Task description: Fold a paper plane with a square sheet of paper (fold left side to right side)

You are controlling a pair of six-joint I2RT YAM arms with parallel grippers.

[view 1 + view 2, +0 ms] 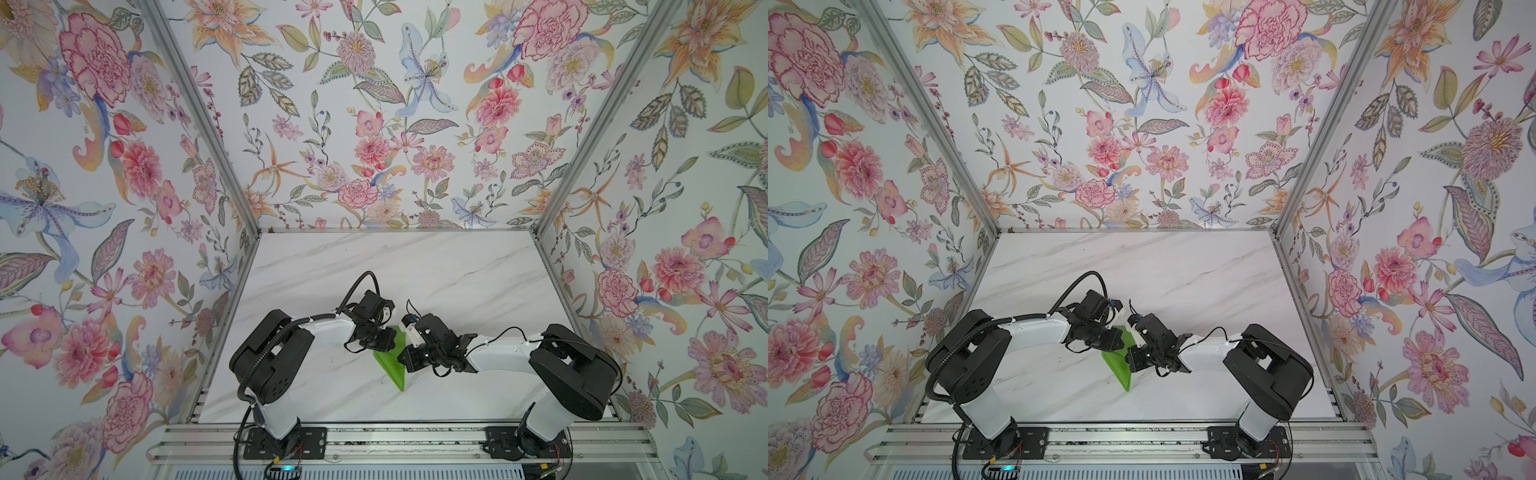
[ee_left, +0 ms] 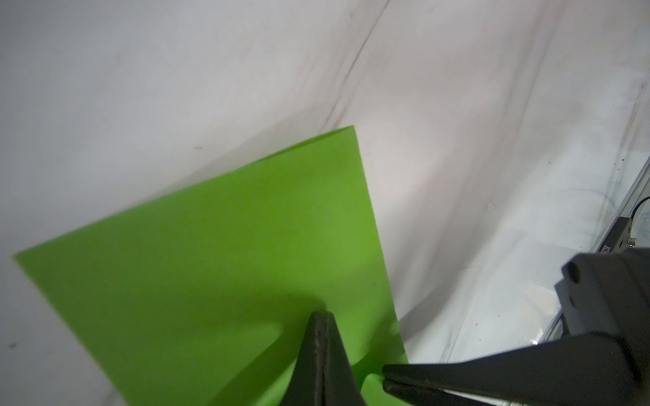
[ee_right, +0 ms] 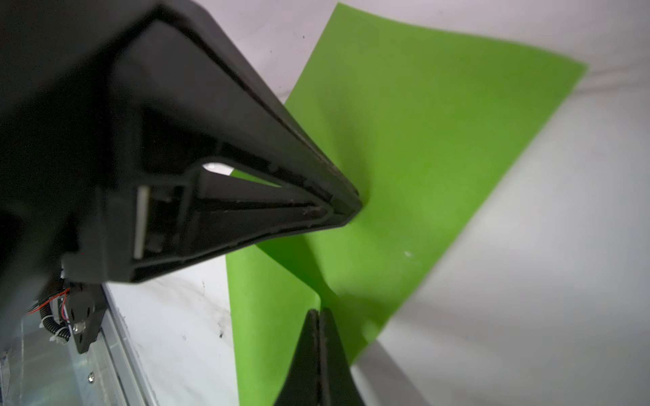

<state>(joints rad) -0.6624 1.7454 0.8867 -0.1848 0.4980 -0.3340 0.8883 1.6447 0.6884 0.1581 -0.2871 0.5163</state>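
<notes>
The bright green square sheet of paper lies on the white marble table between my two grippers, one edge curled up off the surface. My left gripper is shut, and its tips rest on the sheet's face. I cannot tell whether it pinches any paper. My right gripper is shut on the raised edge of the sheet. It also reaches into the left wrist view, close beside the left tips. No paper plane is in view.
The marble table is boxed in by floral walls at the back and both sides. An aluminium rail with both arm bases runs along the front. Both arms bend inward, their wrists nearly meeting over the sheet.
</notes>
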